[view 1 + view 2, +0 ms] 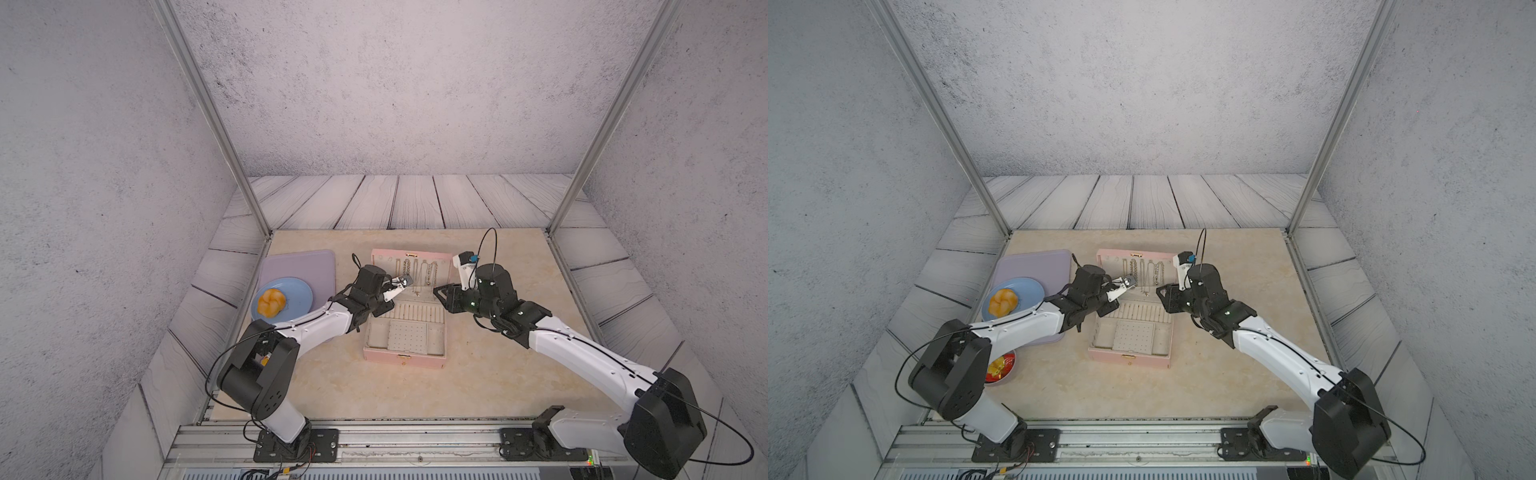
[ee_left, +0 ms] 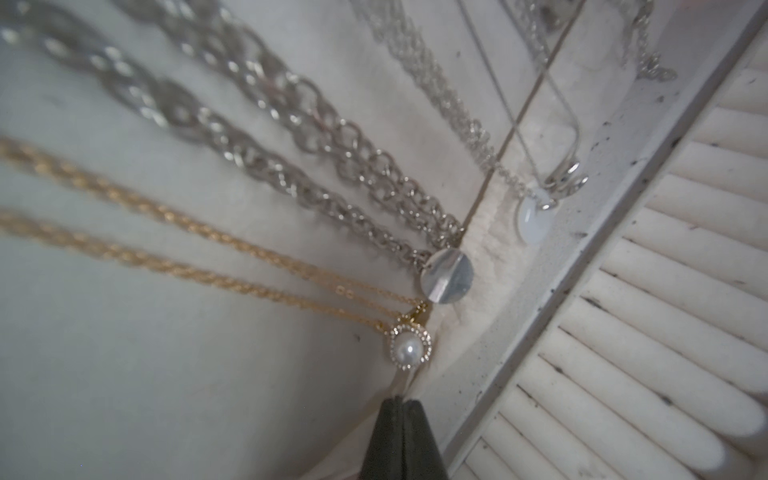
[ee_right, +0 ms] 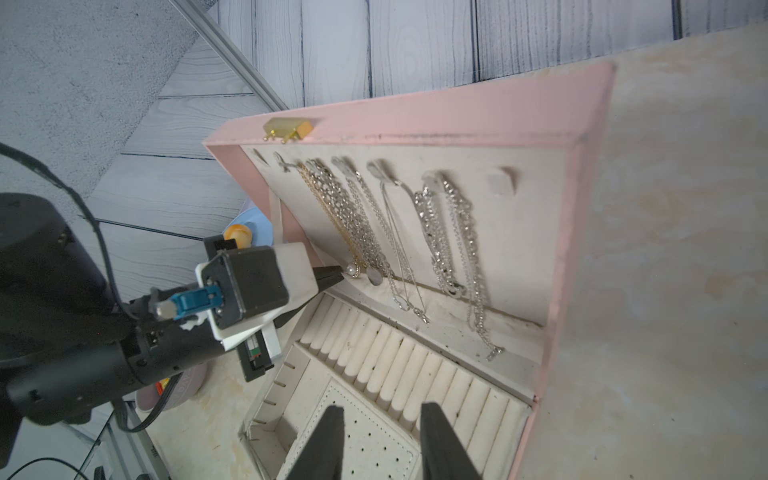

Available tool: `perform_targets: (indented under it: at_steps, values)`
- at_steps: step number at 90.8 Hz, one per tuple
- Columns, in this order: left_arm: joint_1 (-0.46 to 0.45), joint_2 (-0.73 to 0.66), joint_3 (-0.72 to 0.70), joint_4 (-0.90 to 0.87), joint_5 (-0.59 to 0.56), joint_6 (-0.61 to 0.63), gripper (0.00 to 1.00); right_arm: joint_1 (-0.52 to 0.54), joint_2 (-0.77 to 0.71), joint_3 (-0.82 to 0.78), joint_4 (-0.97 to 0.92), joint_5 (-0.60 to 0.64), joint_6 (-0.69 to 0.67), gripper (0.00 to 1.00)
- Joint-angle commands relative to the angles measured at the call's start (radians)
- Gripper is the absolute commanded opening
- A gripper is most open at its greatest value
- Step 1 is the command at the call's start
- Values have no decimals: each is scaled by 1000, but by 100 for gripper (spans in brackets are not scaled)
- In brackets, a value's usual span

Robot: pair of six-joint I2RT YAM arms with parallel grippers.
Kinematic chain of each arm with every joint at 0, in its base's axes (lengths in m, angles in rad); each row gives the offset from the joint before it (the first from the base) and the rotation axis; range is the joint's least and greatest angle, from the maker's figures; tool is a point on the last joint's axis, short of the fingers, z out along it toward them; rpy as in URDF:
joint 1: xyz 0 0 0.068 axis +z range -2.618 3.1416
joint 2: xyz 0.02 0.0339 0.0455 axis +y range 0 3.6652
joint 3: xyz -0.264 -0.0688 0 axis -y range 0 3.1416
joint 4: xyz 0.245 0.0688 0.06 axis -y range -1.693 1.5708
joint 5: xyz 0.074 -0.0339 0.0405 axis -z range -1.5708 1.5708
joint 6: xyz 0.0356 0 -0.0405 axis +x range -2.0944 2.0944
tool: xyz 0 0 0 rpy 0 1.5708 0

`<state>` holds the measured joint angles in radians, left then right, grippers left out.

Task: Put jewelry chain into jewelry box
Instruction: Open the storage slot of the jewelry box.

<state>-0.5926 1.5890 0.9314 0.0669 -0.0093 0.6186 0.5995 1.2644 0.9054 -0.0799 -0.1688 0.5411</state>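
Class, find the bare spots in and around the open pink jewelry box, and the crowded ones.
Free: the perforated panel and side compartments in the jewelry box; the table before it. Crowded: the lid's middle, hung with chains.

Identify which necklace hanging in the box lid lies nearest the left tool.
The gold necklace with the pearl pendant: the pearl sits right beside the left tool; the rest are silver-coloured.

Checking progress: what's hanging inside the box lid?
Silver chains and a gold chain with pearl pendant hang on lid hooks. The left end effector covers part of the lining.
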Motion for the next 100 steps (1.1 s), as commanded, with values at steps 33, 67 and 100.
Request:
perform_targets:
  at_steps: [33, 67, 100]
  values:
    - [-112, -95, -23, -52, 70, -170, 0, 24, -32, -41, -71, 196, 59, 28]
    - [-153, -82, -4, -77, -34, -290, 0, 86, -104, -144, -48, 348, 74, 29]
    - [-180, -130, -25, -87, -57, -341, 0, 86, 6, -120, 18, 361, 37, 30]
